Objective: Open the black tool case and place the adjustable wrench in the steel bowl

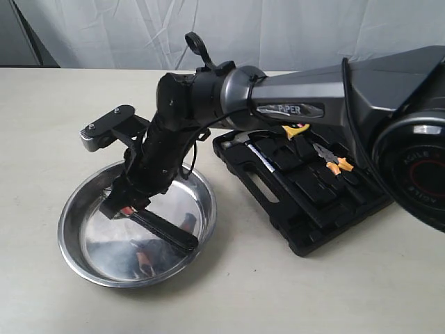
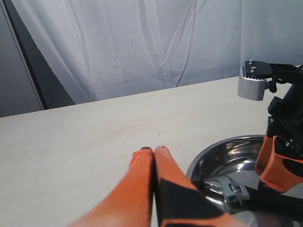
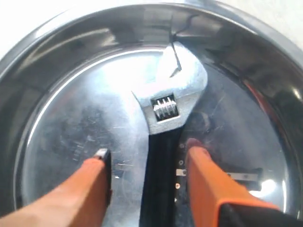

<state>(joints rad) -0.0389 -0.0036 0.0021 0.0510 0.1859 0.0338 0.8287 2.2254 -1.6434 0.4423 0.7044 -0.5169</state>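
Adjustable wrench lies in steel bowl, handle toward tool case.

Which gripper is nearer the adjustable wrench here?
Right. The right gripper is down in the steel bowl, open, straddling the adjustable wrench; the left gripper is shut, outside the bowl's rim over the table.

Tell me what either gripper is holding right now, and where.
Nothing: right gripper stands open astride the adjustable wrench, lying in the steel bowl; left gripper shut, empty.

All three views share the steel bowl, right wrist closest.
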